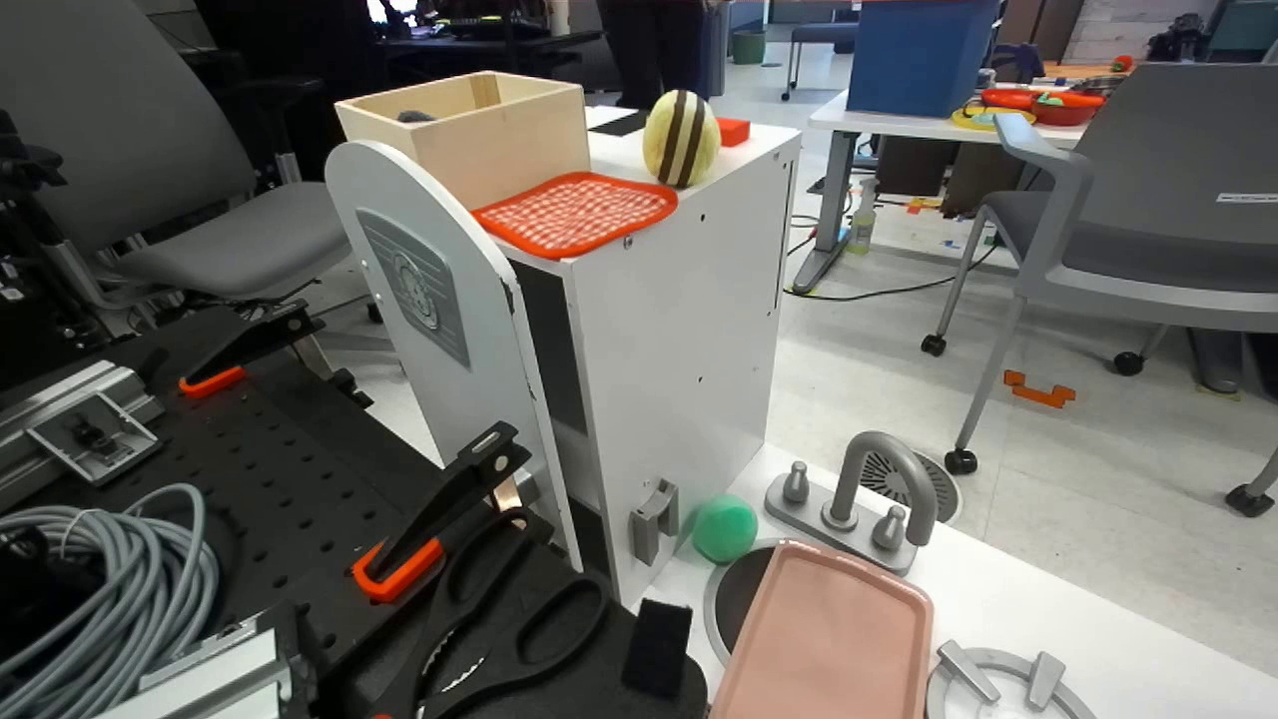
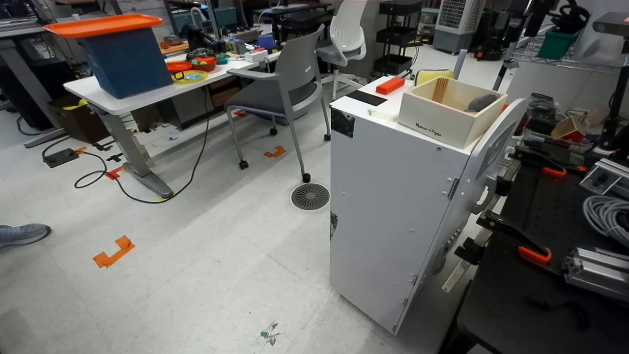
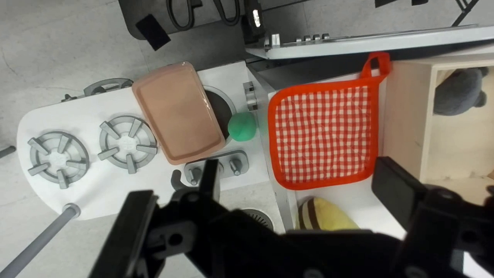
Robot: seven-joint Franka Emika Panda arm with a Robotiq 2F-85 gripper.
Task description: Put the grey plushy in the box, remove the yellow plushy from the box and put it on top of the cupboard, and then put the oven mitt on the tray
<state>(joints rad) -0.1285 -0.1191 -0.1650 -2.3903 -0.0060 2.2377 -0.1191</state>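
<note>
With the gripper (image 3: 297, 173) spread and empty, the oven mitt (image 3: 324, 135) was seen lying flat just beside the box (image 3: 405, 116), and was judged light and limp, best pinched by its bound edge (image 3: 272, 139) away from the box.

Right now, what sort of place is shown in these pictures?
Probably a lab or workshop: coiled cable lies on a perforated bench, beside a cupboard that looks like play-kitchen furniture.

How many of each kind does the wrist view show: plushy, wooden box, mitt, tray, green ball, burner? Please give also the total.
Plushies (grey plushy, yellow plushy): 2
Wooden box: 1
Mitt: 1
Tray: 1
Green ball: 1
Burners: 2
Total: 8
</note>
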